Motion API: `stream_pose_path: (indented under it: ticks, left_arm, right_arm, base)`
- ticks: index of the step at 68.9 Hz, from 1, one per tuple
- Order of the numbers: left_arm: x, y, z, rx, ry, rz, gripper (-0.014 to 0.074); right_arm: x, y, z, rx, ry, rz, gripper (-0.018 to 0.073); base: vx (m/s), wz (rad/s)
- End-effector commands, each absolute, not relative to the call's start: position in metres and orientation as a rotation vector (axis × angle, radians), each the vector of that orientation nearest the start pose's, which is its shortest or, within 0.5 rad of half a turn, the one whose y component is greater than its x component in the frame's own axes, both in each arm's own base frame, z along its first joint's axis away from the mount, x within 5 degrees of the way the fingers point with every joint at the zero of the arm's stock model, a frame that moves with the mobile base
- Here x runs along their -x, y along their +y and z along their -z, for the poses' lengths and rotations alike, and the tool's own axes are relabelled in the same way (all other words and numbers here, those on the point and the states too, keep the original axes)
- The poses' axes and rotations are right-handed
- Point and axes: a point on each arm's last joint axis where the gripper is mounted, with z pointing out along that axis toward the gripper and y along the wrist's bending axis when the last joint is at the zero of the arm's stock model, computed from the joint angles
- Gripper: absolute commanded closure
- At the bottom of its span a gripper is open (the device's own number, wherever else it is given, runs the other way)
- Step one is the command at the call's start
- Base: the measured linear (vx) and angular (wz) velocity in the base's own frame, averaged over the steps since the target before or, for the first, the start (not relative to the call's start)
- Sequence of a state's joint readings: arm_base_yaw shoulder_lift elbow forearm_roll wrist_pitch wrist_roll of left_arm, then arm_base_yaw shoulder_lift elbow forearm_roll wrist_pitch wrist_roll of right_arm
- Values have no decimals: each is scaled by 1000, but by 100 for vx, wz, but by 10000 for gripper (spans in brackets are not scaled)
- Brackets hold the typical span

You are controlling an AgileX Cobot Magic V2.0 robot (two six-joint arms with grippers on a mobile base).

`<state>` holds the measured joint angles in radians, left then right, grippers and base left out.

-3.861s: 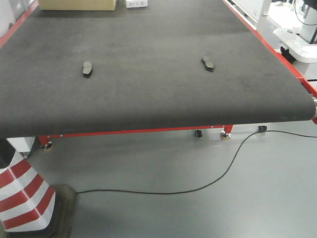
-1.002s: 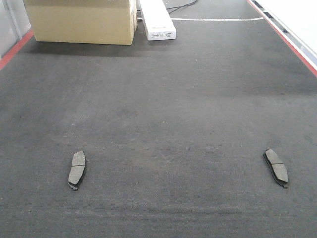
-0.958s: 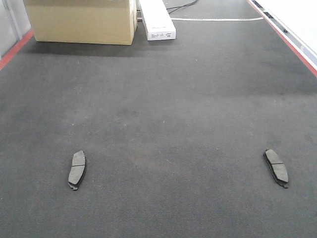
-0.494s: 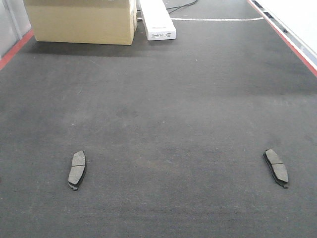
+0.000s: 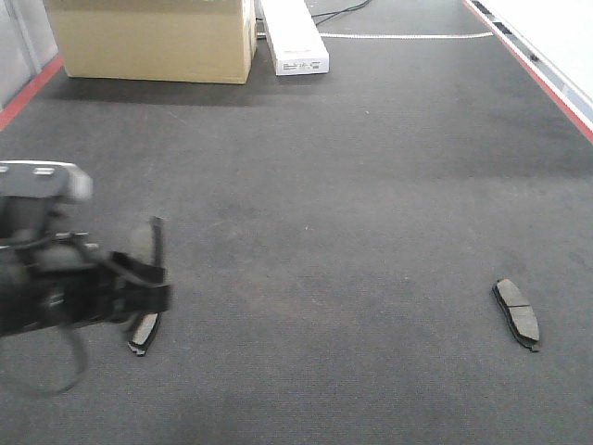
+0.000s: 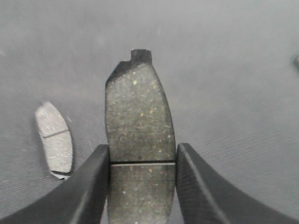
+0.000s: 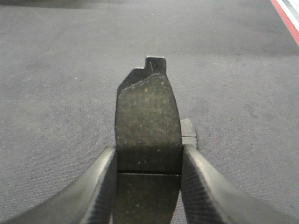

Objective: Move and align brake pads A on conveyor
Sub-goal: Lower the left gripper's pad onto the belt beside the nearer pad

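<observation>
Change since half a second ago: the left gripper [image 5: 139, 278] has come into the front view from the left side of the conveyor [image 5: 334, 185]; before, only two pads lay there with no arm in sight.
Left fingers: closed on a held pad [image 6: 138, 140], one jaw against each long edge, near the centre groove.
Right fingers: the right gripper [image 7: 148, 186] is closed in the same way on a second held pad [image 7: 148, 130]; this arm is not seen in the front view.
Pads on the belt: the left lying pad [image 5: 142, 334] is near the front left part of the conveyor, half hidden under the left gripper; the right lying pad [image 5: 518, 313] is near the front right part, well in from the red rail. Both lie flat and well apart from each other.
Held pads against lying pads: in each wrist view the held pad hangs above the belt, with a lying pad just beside or behind it.
How a pad handles: I judge it stiff, dense and rather heavy for its size, with a rough friction face that should not slip. The thin flat shape makes the long edges at the middle the best hold.
Containers: a cardboard box [image 5: 153, 37] stands at the far left end of the belt, closed, content not visible; a white case [image 5: 295, 39] lies beside it.
</observation>
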<state>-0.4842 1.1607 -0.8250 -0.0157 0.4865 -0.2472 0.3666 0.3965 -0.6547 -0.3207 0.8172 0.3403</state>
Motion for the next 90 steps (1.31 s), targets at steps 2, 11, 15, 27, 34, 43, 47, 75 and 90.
stream_pose_path:
  ticks: [2,11,15,27,34,43,47,75,90]
  left_arm:
    - [-240,-128,-301,-245,2268,422,573]
    - [-265,-142,-283,-189,2346,425,566]
    - [-274,-148,-276,-172,2371,426,561]
    - [-295,-164,-255,-138,2445,443,528]
    - [-305,-170,-243,-106,2481,460,494]
    - [-314,-177,-230,-58,2516,487,440]
    - [-318,-180,-224,-39,2535,496,418]
    - [-341,-196,-189,44,2621,523,300]
    - [-348,-201,-196,1,2616,526,207]
  right_arm:
    - [-68,3,-351,119,1892,-72,564]
    - [-68,3,-351,119,1892,-72,564]
    - [-68,3,-351,119,1892,-72,564]
    - [-68,3,-350,119,1893,-72,564]
    - [-68,3,-350,119,1893,-72,564]
    - [-68,3,-350,119,1893,-71,564]
    - [-68,3,-350,119,1893,-71,564]
    - [-68,3,-350,119,1893,-71,564]
    - [-68,3,-350,119,1893,-71,564]
  base:
    - [0,0]
    - [0,0]
    - [0,0]
    - [0,0]
    - [0,0]
    - [0,0]
    - [0,0]
    - [0,0]
    - [0,0]
